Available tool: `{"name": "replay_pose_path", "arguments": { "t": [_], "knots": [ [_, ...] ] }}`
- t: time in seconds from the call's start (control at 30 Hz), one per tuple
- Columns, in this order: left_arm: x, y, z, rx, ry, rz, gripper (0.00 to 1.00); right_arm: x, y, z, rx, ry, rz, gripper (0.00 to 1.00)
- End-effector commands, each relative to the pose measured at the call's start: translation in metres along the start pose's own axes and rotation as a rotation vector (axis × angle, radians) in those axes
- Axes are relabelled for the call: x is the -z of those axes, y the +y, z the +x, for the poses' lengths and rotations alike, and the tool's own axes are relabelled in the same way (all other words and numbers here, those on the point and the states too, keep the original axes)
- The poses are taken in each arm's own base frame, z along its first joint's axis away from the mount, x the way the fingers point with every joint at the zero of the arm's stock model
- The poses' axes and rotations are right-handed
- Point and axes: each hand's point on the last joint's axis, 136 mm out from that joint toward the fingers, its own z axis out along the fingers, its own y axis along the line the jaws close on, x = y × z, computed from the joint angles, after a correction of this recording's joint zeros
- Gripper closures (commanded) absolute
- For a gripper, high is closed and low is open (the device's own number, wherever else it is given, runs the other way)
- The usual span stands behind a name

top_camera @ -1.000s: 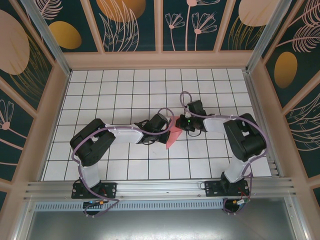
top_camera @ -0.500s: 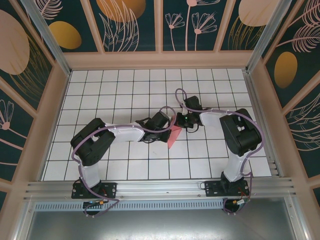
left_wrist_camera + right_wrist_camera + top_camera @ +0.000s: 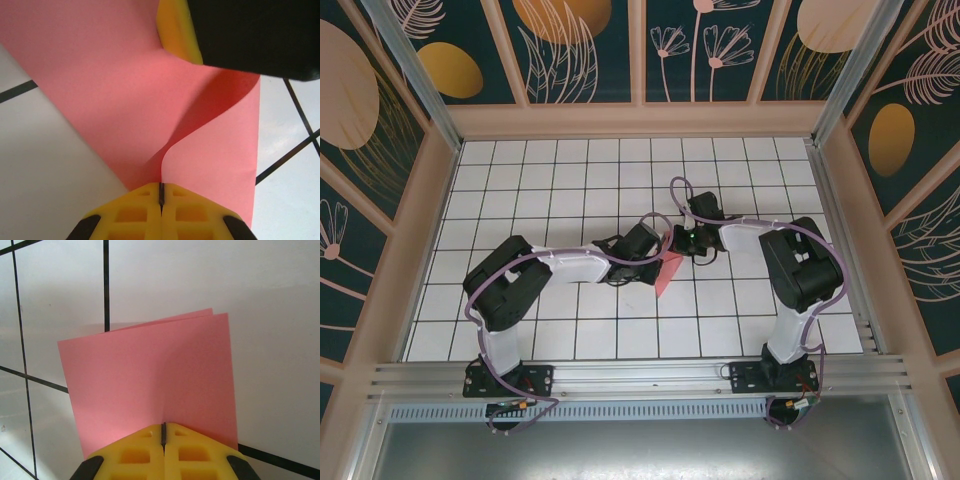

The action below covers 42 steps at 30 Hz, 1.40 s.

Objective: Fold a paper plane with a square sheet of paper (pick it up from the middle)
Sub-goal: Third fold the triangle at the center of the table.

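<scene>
The square sheet of paper (image 3: 665,272), pink-red, is held between both grippers above the tiled table. In the right wrist view the paper (image 3: 150,370) stands as a doubled-over flap, and my right gripper (image 3: 163,425) is shut on its near edge. In the left wrist view the paper (image 3: 100,85) curves in an S-shaped bend, its edge running into my shut left gripper (image 3: 161,186). One yellow finger (image 3: 177,30) of the right gripper shows there at the sheet's far side. From above, the left gripper (image 3: 655,258) and right gripper (image 3: 680,247) nearly meet. The paper plane is not yet formed.
The white grid-tiled table (image 3: 570,170) is walled by patterned panels (image 3: 580,50) on three sides. A metal rail (image 3: 640,375) runs along the near edge by the arm bases. Both arms reach low toward the table's middle.
Over the last second the right arm has drawn in toward the left, bringing its gripper closer to the left one. The paper has shifted slightly with it. Both grips are unchanged.
</scene>
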Motion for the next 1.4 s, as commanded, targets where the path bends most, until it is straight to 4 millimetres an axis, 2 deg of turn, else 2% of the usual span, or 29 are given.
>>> {"name": "replay_pose_path", "arguments": {
  "t": [0.0,0.17,0.27,0.4,0.5,0.6,0.7,0.87,1.1,1.2,1.37],
  "knots": [
    [-0.010,0.013,0.014,0.011,0.036,-0.036,1.00,-0.008,-0.020,0.016,-0.002,0.056,0.079,1.00],
    [-0.014,0.015,0.019,0.006,0.047,-0.040,1.00,-0.004,-0.013,0.013,0.001,0.043,0.057,1.00],
    [-0.016,0.015,0.021,0.001,0.055,-0.038,1.00,0.006,-0.001,0.004,0.007,0.011,0.011,0.99],
    [-0.016,0.013,0.022,0.000,0.054,-0.020,1.00,0.030,0.019,-0.018,0.002,-0.060,-0.073,0.98],
    [-0.017,0.012,0.022,-0.002,0.059,-0.020,1.00,0.053,0.024,-0.032,-0.006,-0.129,-0.090,0.97],
    [-0.017,0.012,0.022,0.001,0.058,-0.017,1.00,0.075,0.026,-0.036,-0.026,-0.195,-0.101,0.97],
    [-0.018,0.012,0.021,0.002,0.057,-0.016,1.00,0.090,0.035,-0.021,-0.066,-0.231,-0.188,1.00],
    [-0.019,0.012,0.022,0.001,0.061,-0.016,1.00,0.098,0.047,0.031,-0.177,-0.229,-0.386,1.00],
    [-0.021,0.012,0.024,-0.004,0.069,-0.017,1.00,0.069,0.069,0.100,-0.181,-0.071,-0.443,1.00],
    [-0.022,0.012,0.023,-0.004,0.068,-0.016,1.00,0.056,0.069,0.112,-0.193,-0.036,-0.420,1.00],
    [-0.024,0.011,0.025,-0.004,0.075,-0.012,1.00,0.046,0.066,0.117,-0.196,-0.002,-0.418,1.00]
  ]
}}
